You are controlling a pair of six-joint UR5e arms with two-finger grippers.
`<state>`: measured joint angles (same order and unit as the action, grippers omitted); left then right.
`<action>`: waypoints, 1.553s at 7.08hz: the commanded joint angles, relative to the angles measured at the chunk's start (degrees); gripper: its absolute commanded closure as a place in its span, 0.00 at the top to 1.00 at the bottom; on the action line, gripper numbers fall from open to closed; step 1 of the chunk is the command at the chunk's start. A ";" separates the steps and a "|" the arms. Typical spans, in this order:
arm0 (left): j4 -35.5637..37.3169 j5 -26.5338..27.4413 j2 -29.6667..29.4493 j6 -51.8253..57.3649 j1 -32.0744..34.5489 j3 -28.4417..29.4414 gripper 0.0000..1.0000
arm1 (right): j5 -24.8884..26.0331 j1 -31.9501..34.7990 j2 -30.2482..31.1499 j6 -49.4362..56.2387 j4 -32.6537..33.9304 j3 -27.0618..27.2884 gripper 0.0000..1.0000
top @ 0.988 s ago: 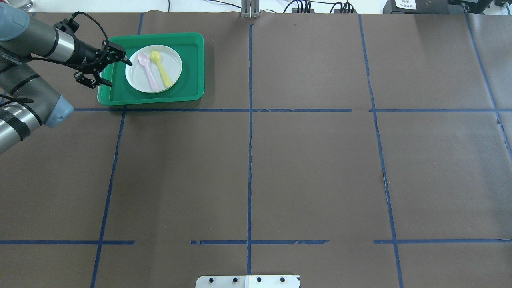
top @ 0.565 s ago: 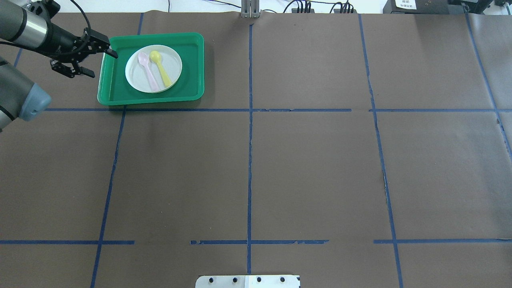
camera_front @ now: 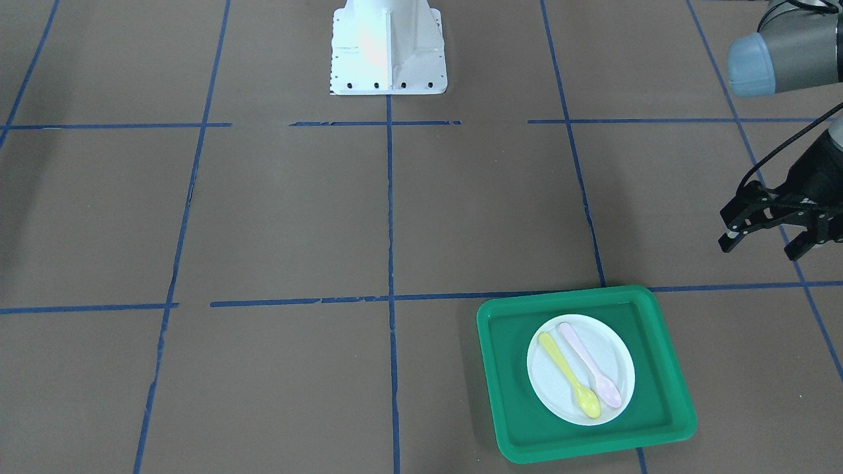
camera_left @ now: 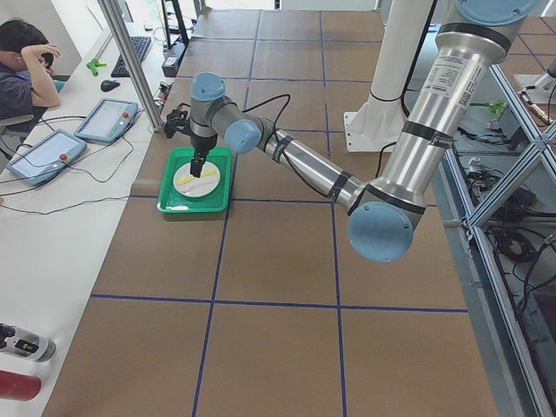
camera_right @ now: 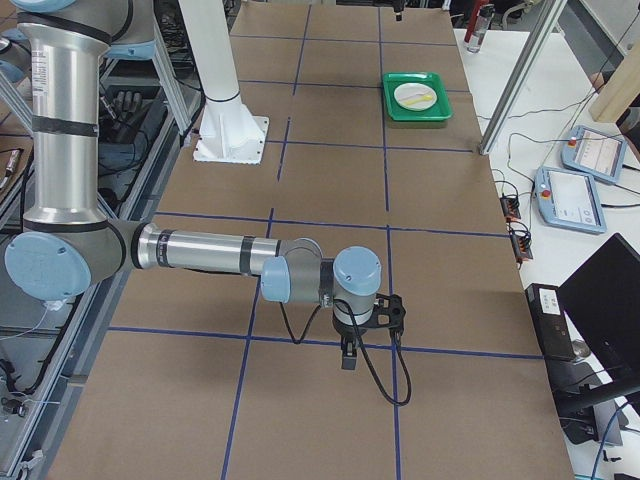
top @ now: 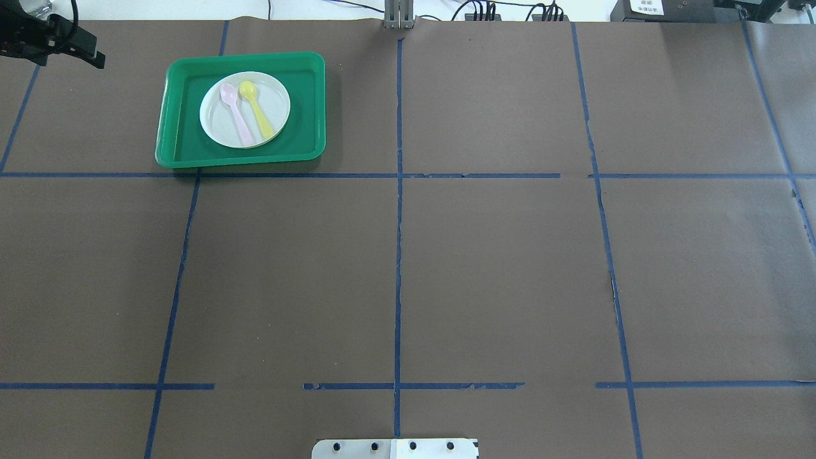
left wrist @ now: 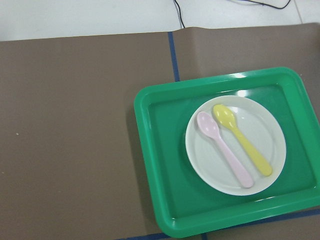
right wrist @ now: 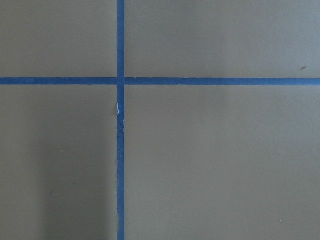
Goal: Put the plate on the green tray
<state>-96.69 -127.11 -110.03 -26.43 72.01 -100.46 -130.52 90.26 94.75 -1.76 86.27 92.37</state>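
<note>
Overhead exterior: the left gripper (top: pixel 70 58), jaws apart and empty, has withdrawn from the green tray (top: pixel 306 131) toward the far left corner of the table (top: pixel 484 268). The plate (top: pixel 278 102) rests inside the tray, so placement looks done. Whether the right gripper (camera_right: pixel 350 358) is parted, I cannot tell.

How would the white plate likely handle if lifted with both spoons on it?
Probably stiff and light: the plate looks like thin, shallow plastic. The pink spoon and yellow spoon lie loose, so tilting would likely slide them off. Its glossy rim may slip.
</note>
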 commanded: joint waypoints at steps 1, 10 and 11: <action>5.27 -0.50 3.05 15.37 5.48 0.70 1.00 | 0.00 0.00 0.00 0.09 -0.05 0.00 1.00; 8.19 -5.16 25.22 29.60 15.88 1.58 1.00 | 0.00 0.00 0.00 0.00 0.04 0.00 1.00; 8.28 -5.25 25.22 29.60 15.88 1.58 1.00 | 0.00 0.00 0.00 0.09 0.04 0.00 1.00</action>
<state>-88.45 -132.29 -84.91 3.13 87.73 -98.99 -130.52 90.26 94.75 -1.74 86.31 92.37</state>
